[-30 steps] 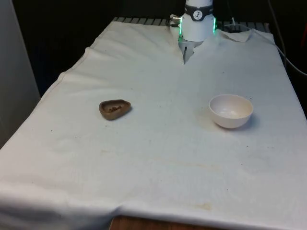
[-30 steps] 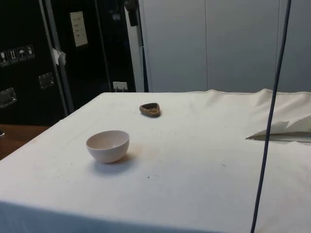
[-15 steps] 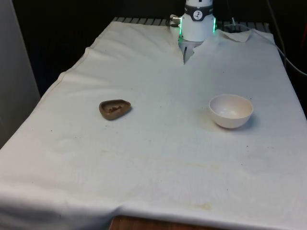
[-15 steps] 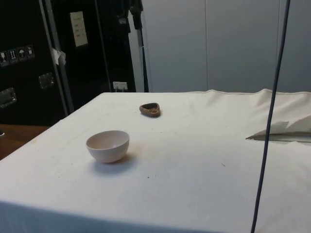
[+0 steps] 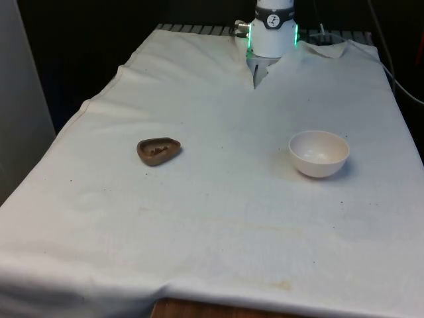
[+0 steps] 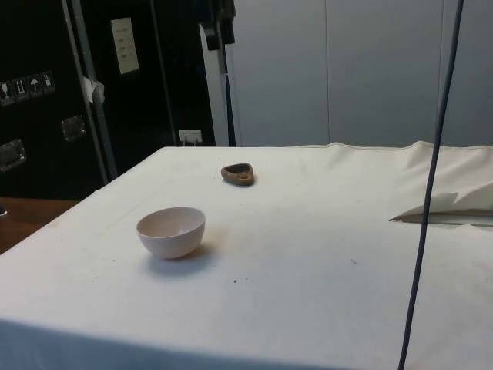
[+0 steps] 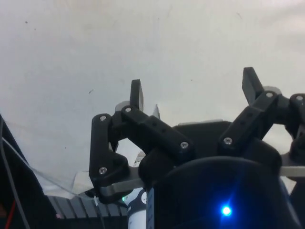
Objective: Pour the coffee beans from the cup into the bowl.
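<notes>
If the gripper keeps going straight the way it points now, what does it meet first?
Most likely bare white cloth. The gripper, fingers apart, points at plain cloth with neither the cup nor the bowl between them. How far off the cloth lies is unclear.

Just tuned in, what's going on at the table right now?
Nothing is being handled yet. The gripper is up above the white cloth with its fingers apart and nothing between them. The small brown cup with coffee beans in it sits untouched towards the front view's left, and the white bowl stands well apart from it towards the front view's right, with no beans seen in it. The pour has not started.
</notes>
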You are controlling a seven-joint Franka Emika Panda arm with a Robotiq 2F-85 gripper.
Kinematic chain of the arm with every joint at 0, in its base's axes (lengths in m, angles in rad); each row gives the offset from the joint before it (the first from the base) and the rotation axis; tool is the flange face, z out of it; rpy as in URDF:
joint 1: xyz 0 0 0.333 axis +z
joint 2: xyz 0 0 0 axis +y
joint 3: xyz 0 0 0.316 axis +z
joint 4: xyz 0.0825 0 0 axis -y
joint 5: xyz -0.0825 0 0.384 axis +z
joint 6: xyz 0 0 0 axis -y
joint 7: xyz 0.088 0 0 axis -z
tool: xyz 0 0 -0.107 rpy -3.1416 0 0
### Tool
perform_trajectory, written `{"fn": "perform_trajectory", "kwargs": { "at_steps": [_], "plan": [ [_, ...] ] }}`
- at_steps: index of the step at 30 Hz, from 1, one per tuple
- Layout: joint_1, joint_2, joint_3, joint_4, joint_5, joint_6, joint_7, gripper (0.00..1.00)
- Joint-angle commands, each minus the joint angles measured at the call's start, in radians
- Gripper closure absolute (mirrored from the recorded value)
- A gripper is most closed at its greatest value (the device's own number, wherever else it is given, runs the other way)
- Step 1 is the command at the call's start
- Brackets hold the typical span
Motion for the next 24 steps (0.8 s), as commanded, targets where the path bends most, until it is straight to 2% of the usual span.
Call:
{"fn": "perform_trajectory", "kwargs": {
  "at_steps": [1, 3, 4, 5, 11, 12, 13, 19, 21, 22, 24],
  "plan": [
    [-0.003, -0.007, -0.003, -0.013, -0.004, 0.019, -0.011, 0.0],
    [-0.004, -0.006, -0.018, -0.018, -0.002, 0.026, -0.036, 0.0],
    [0.0, 0.0, -0.015, -0.007, 0.0, 0.007, -0.025, 0.0],
    [-0.004, -0.006, -0.024, -0.021, -0.002, 0.03, -0.045, 0.0],
    [-0.004, 0.004, -0.06, -0.038, 0.002, 0.067, -0.102, 0.0],
    [-0.001, 0.003, -0.058, -0.032, 0.0, 0.049, -0.093, 0.0],
    [-0.004, 0.006, -0.064, -0.041, 0.002, 0.075, -0.109, 0.0],
    [-0.005, 0.032, -0.098, -0.058, 0.003, 0.141, -0.158, 0.0],
    [-0.001, 0.035, -0.103, -0.056, 0.001, 0.136, -0.157, 0.0],
    [-0.005, 0.041, -0.107, -0.06, 0.005, 0.159, -0.17, 0.0],
    [-0.005, 0.055, -0.12, -0.061, 0.008, 0.187, -0.189, 0.0]
  ]
}}
